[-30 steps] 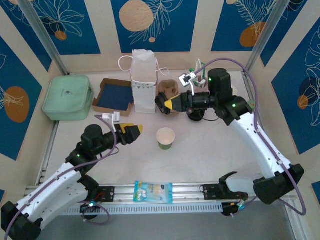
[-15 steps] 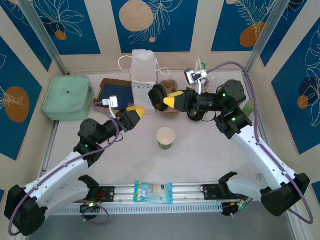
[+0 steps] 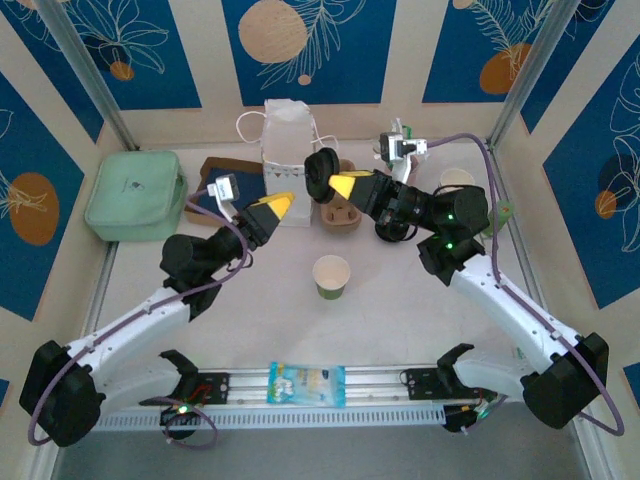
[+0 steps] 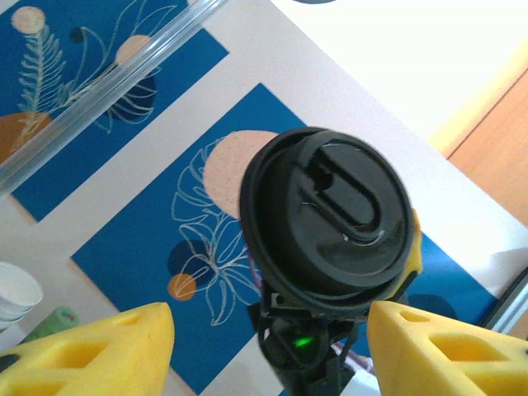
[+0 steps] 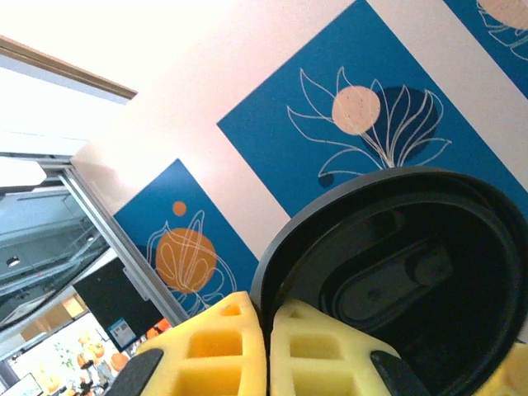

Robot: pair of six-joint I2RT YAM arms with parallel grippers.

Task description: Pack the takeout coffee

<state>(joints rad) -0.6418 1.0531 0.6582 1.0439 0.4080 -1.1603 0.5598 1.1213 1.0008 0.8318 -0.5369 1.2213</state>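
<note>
From above, the paper cup (image 3: pixel 332 276) stands lidless at the centre of the tabletop (image 3: pixel 400 300), while at upper middle the right end effector (image 3: pixel 340 184) pinches the black lid (image 3: pixel 322 168) beside the white paper bag (image 3: pixel 287 150), the left end effector (image 3: pixel 282 204) just left of it. In the left wrist view the lid sits at centre frame, with the yellow fingers (image 4: pixel 99 351) spread wide in the lower corners, holding nothing. In the right wrist view that arm's own fingers clamp the lid's rim at lower right.

Mid-table cup (image 3: pixel 332 277) — bag (image 3: pixel 287 160) behind
Raised lid (image 3: pixel 322 168) just right of the bag; pouch (image 3: pixel 135 193) far left, tray (image 3: pixel 243 180) between pouch and bag — packet (image 3: pixel 307 383) at near edge.
</note>
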